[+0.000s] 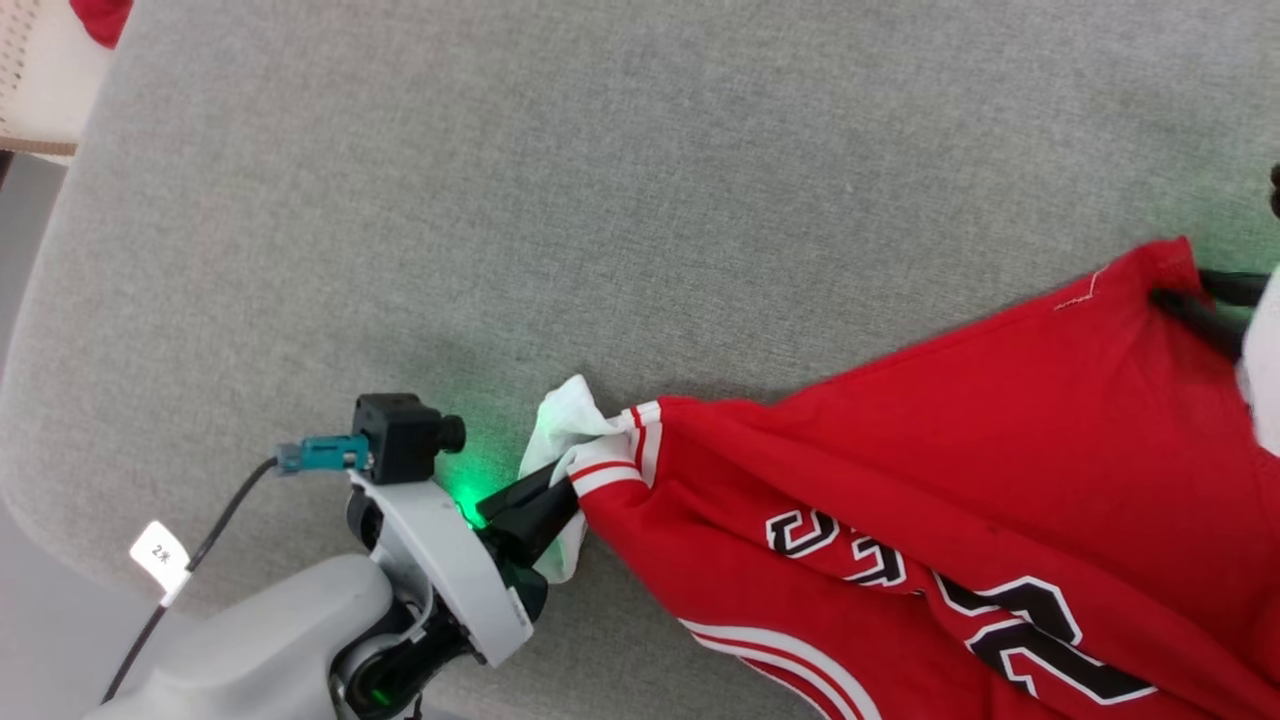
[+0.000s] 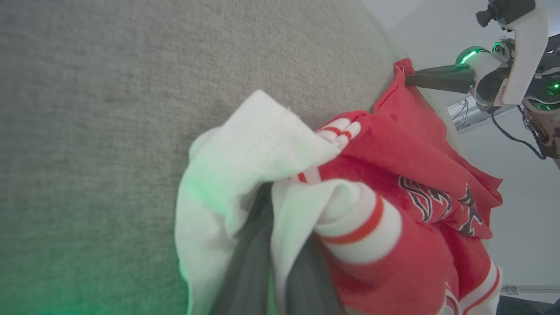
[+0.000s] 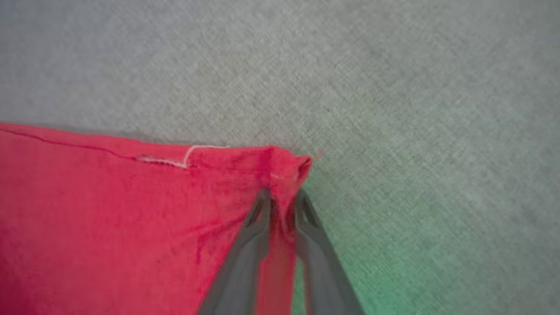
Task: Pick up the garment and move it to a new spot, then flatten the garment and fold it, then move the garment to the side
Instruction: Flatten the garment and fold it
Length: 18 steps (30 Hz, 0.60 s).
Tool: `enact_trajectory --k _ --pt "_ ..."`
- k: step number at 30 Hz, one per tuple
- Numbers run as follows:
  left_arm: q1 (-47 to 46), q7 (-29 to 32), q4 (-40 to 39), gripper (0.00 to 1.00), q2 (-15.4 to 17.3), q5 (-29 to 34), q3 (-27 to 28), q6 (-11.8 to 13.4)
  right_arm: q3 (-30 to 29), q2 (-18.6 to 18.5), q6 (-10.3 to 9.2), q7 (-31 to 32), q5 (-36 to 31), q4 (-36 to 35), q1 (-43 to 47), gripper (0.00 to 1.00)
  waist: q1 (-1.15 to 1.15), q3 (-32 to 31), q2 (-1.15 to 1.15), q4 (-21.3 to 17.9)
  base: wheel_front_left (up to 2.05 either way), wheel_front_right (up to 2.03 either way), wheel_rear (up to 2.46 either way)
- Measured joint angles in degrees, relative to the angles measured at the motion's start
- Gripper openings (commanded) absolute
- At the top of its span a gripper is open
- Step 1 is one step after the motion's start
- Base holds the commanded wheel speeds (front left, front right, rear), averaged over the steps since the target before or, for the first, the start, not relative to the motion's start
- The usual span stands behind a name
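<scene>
The garment [image 1: 950, 460] is a red jersey with striped trim and black lettering, lying stretched across a grey cushioned surface [image 1: 600, 200]. My left gripper [image 1: 568, 490] is shut on the bunched white cloth [image 2: 245, 148] at the left end. In the left wrist view the dark fingers [image 2: 253, 262] vanish into the white cloth. My right gripper [image 3: 283, 199] pinches the red hem corner [image 3: 288, 166] at the far right, with cloth between its fingers. That gripper [image 1: 1165, 298] also sits at the right edge of the head view, and it [image 2: 409, 78] meets the corner in the left wrist view.
The grey surface ends along a rounded left edge [image 1: 40, 330], with floor beyond. A small red cloth [image 1: 100, 18] lies on a pale perforated thing [image 1: 35, 80] at the top left. A black cable with a white tag [image 1: 160, 555] hangs from my left wrist.
</scene>
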Motion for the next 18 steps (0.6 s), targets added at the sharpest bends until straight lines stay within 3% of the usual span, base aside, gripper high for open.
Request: enact_trajectory --k 7,12,18 --pt "0.66 -0.23 -0.97 0.00 2.32 -0.32 1.64 0.13 -1.53 5.17 0.04 -10.95 0.57 6.75 -2.98 0.00 0.01 -1.88 0.00 -1.84 0.00 0.00 0.00" --pt "-3.47 -0.43 -0.52 0.00 5.28 0.34 6.58 0.30 -8.40 10.87 0.04 -19.96 0.54 13.86 -7.95 0.00 0.01 -2.94 0.00 -3.77 0.00 0.00 0.00" --pt "-15.64 3.33 3.72 0.00 2.69 -1.81 11.39 0.30 -16.63 17.77 0.04 -30.12 -3.43 24.58 -17.65 0.00 0.00 -2.72 0.00 -5.87 0.00 0.00 0.00"
